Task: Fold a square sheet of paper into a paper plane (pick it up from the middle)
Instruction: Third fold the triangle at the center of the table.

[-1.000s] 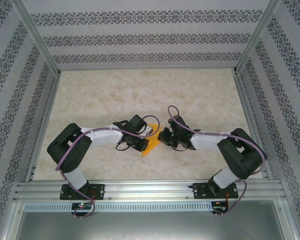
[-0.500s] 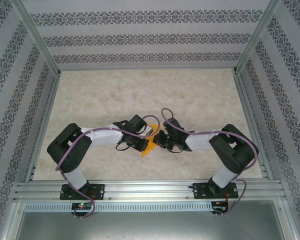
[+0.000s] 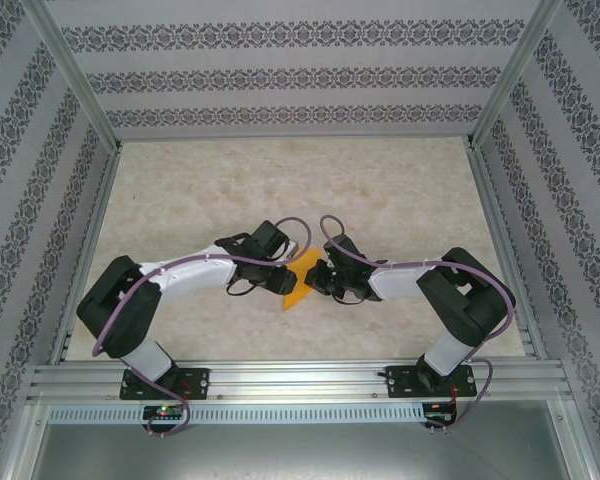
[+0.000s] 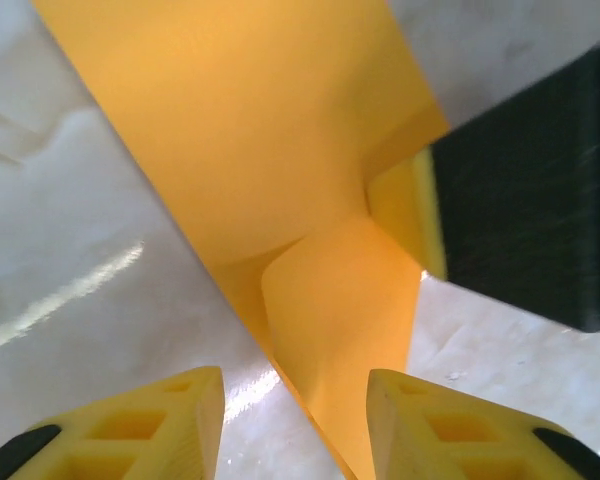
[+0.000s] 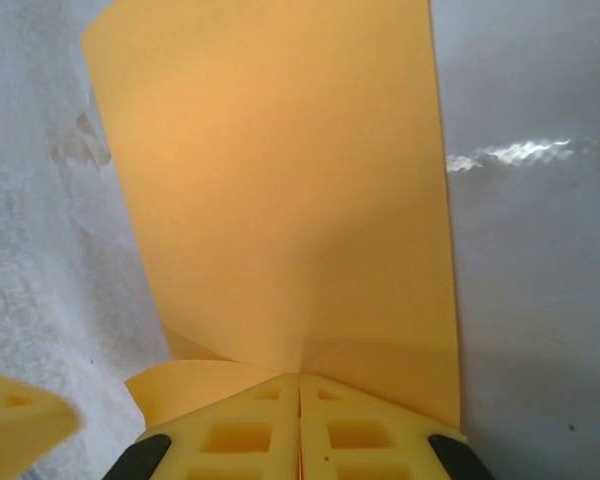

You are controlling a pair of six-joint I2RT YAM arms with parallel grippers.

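The orange-yellow square sheet of paper (image 3: 296, 292) is partly folded and lies between the two grippers near the table's middle front. My right gripper (image 5: 300, 385) is shut on one edge of the paper (image 5: 280, 180), which fans out ahead of it over the table. My left gripper (image 4: 292, 388) is open, and a curled flap of the paper (image 4: 270, 130) hangs between its yellow fingertips (image 4: 180, 415) without being clamped. The right gripper's finger (image 4: 520, 190) pinches the sheet at the right of the left wrist view. From above, the left gripper (image 3: 288, 262) and right gripper (image 3: 315, 276) nearly touch.
The marble-patterned table (image 3: 280, 180) is walled by patterned panels and aluminium posts (image 3: 80, 90). An aluminium rail (image 3: 300, 378) carrying both arm bases runs along the near edge. Free room lies behind and to both sides of the grippers.
My left gripper has opened and let go of the paper, and its arm has moved up. The right gripper moved left toward the left one, still shut on the paper.
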